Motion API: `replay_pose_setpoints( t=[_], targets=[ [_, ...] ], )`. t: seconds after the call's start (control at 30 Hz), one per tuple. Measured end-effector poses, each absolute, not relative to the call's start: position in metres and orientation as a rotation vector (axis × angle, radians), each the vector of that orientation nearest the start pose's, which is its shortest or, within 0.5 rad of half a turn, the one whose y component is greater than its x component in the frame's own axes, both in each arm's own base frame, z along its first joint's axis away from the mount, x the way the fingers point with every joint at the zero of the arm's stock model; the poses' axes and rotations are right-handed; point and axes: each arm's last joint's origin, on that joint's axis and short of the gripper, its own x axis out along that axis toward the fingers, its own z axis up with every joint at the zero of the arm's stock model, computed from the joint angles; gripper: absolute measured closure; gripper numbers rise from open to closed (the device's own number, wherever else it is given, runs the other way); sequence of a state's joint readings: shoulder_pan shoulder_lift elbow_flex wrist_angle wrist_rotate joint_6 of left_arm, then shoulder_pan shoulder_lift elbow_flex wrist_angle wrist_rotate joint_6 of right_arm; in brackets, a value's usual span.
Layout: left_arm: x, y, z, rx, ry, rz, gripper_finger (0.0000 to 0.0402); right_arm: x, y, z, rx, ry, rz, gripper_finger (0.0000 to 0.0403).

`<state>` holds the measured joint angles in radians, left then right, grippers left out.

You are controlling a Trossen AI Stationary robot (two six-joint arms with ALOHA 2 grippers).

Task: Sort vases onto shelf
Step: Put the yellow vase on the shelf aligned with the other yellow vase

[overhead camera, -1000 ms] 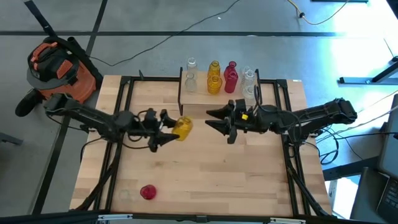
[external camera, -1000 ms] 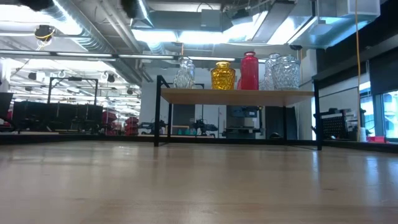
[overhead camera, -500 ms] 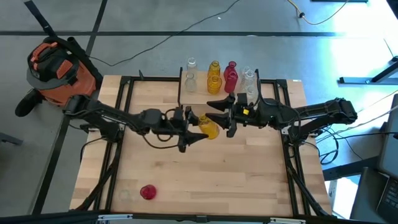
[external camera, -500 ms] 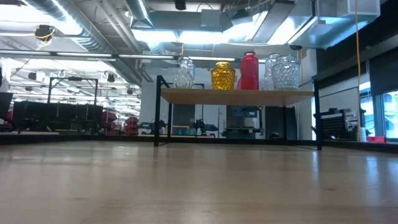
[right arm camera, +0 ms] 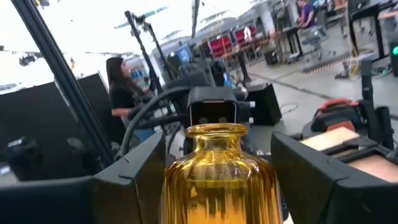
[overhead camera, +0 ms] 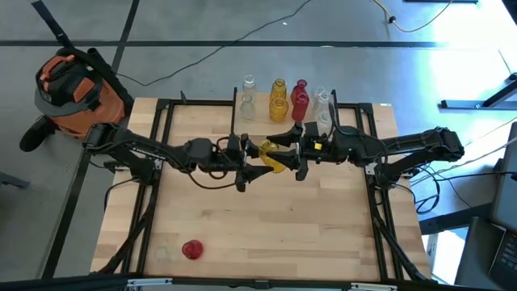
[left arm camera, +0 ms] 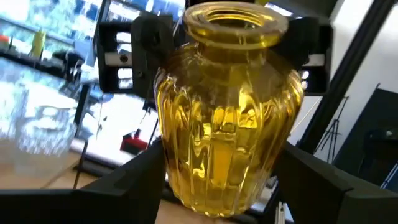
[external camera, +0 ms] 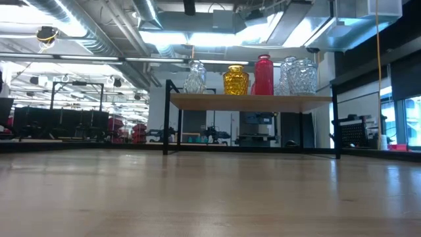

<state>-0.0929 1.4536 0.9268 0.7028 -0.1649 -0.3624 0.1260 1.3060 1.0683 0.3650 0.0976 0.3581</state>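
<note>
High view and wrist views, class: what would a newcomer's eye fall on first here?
A yellow vase hangs above the table's middle between the left gripper and the right gripper, which meet around it from both sides. Behind it, the small shelf carries a row of clear, yellow and red vases, while one red vase sits alone near the front edge.

Both dark arms reach inward and meet at mid-tabletop, slightly toward the far side. The left hand [overhead camera: 257,158] grips a ribbed yellow glass vase [overhead camera: 273,158]; the right hand [overhead camera: 284,152] faces it, its fingers [right arm camera: 323,177] flanking the same vase.
</note>
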Motion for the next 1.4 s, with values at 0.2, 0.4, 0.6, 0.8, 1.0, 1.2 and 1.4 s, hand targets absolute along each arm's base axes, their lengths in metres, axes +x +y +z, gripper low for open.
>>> replay_pose_setpoints(
  t=[0.2,0.4,0.6,0.8,1.0,1.2,1.4],
  targets=[
    [0.326,-0.027,0.302,-0.405,-0.094,0.048,0.0146,0.299,0.025,0.361,0.393,-0.008,0.096,0.0161],
    [0.326,-0.029,0.294,-0.416,-0.002,0.042,0.0146,0.299,0.024,0.355,0.38,0.061,0.114,0.0161],
    [0.325,-0.035,0.287,-0.431,0.07,0.053,0.0148,0.297,0.025,0.358,0.301,0.19,0.105,0.0162],
    [0.325,-0.036,0.282,-0.426,0.113,0.063,0.0149,0.296,0.02,0.361,0.28,0.206,0.083,0.0162],
    [0.325,-0.036,0.282,-0.419,0.118,0.078,0.0149,0.297,0.016,0.357,0.303,0.24,0.053,0.0162],
    [0.324,-0.036,0.277,-0.407,0.163,0.088,0.0149,0.302,0.011,0.352,0.351,0.263,0.07,0.0162],
    [0.323,-0.036,0.273,-0.379,0.206,0.103,0.0149,0.311,0.01,0.341,0.391,0.313,0.133,0.0162]
  ],
)
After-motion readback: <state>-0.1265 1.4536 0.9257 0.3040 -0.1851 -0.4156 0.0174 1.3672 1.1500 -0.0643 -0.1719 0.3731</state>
